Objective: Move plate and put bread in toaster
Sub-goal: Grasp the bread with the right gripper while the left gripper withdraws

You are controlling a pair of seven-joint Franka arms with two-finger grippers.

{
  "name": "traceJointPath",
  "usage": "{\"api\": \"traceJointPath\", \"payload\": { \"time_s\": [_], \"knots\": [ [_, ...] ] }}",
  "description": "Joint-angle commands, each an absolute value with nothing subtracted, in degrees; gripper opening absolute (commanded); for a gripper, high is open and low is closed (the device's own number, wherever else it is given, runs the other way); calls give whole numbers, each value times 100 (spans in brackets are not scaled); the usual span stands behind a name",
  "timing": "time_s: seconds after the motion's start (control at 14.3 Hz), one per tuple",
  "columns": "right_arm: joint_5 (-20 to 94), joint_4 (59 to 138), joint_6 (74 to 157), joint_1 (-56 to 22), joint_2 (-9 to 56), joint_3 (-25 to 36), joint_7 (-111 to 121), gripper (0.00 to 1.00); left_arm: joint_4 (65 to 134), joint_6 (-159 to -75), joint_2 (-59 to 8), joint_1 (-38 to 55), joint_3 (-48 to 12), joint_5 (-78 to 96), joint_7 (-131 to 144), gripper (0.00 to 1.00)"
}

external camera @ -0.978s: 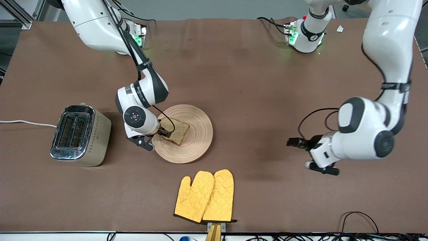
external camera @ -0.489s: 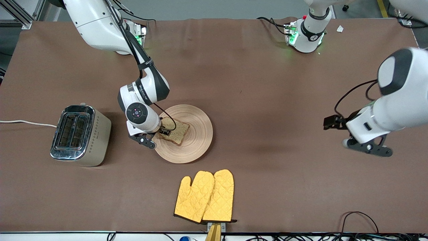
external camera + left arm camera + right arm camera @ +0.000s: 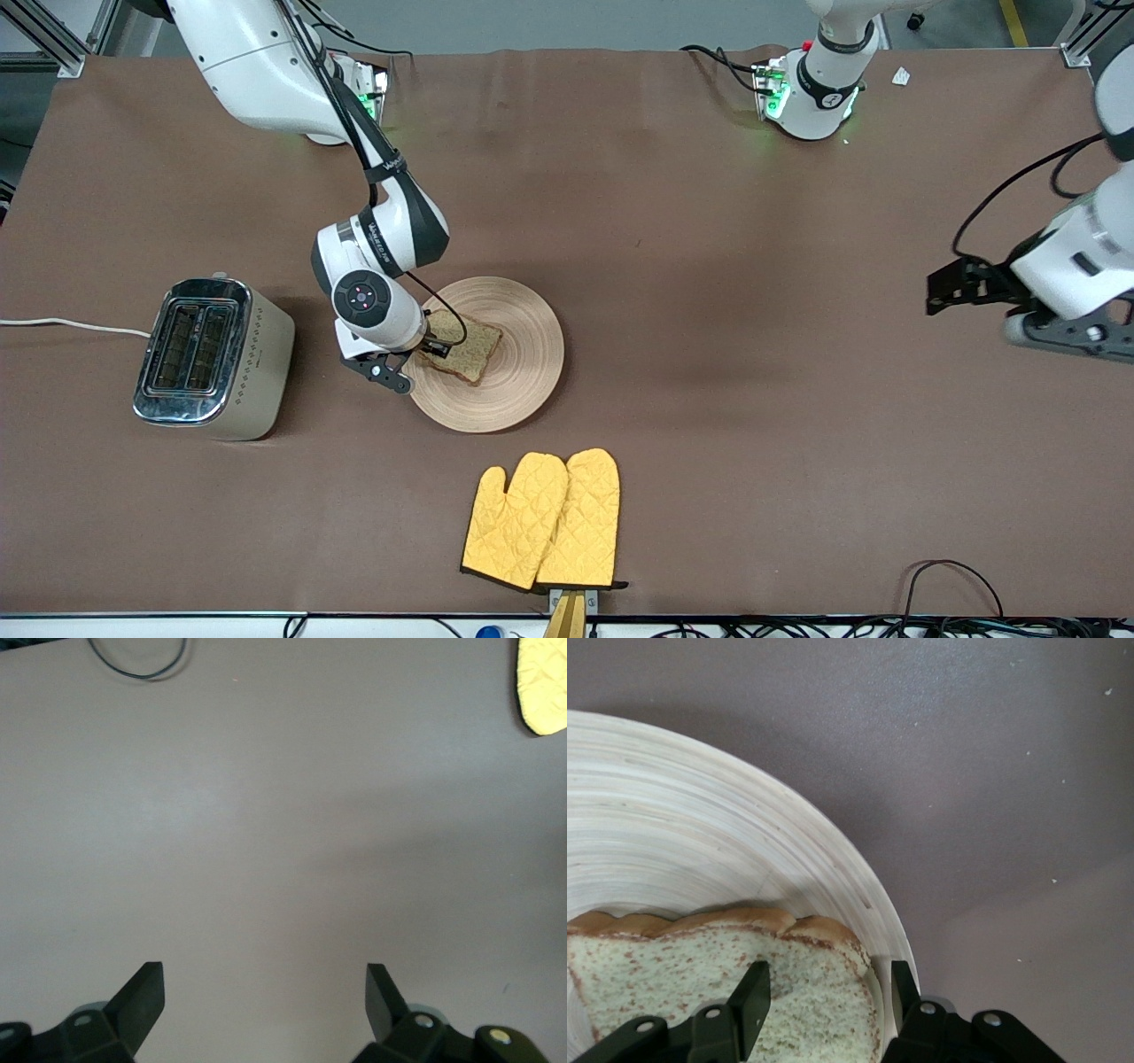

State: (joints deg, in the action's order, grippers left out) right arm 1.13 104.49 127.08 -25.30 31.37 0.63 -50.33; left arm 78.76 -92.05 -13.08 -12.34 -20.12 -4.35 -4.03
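Observation:
The tan wooden plate (image 3: 523,354) lies mid-table with the brown bread slice (image 3: 469,347) flat on the part of it toward the toaster. My right gripper (image 3: 415,363) is down at that rim; its jaws are apart and straddle the slice's corner. In the right wrist view one finger overlaps the bread (image 3: 700,983), and the other stands just outside the crust, over the plate (image 3: 700,815), so the gripper (image 3: 828,988) is not closed on it. The toaster (image 3: 213,354) stands toward the right arm's end. My left gripper (image 3: 1059,335) hangs open and empty over bare table (image 3: 264,992).
A pair of yellow oven mitts (image 3: 545,518) lies nearer the front camera than the plate; a tip shows in the left wrist view (image 3: 542,682). The toaster's white cord (image 3: 71,325) runs off the table's end. A black cable (image 3: 948,576) loops at the front edge.
The left arm has swung away toward its own end of the table. The right gripper shifted slightly at the bread's corner early on, then stayed still.

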Motion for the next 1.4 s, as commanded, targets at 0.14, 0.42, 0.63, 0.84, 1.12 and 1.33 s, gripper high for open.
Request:
{"api": "traceJointPath", "payload": {
  "time_s": [0.14, 0.42, 0.63, 0.84, 1.12, 1.33],
  "knots": [
    [439, 10898, 12753, -2312, 2690, 0, -4501, 60, 8042, -8974, -905, -1354, -2013, -510, -624, 100],
    [712, 10960, 12823, -2276, 2672, 0, -4342, 54, 8086, -8860, -800, -1022, -1594, -483, -659, 100],
    [729, 11118, 13068, -2320, 2654, -9, -4333, 53, 8130, -8859, -660, -361, -853, -413, -598, 100],
    [729, 11232, 13263, -2312, 2654, -105, -4333, 51, 8244, -8912, -449, 304, -171, -378, -545, 100],
    [729, 11232, 13263, -2303, 2646, -114, -4246, 31, 8446, -8921, -307, 676, 202, -369, -545, 100],
    [738, 11224, 13263, -2285, 2646, -114, -4192, 0, 8403, -8921, -404, 598, 185, -378, -572, 100]
  ]
}}
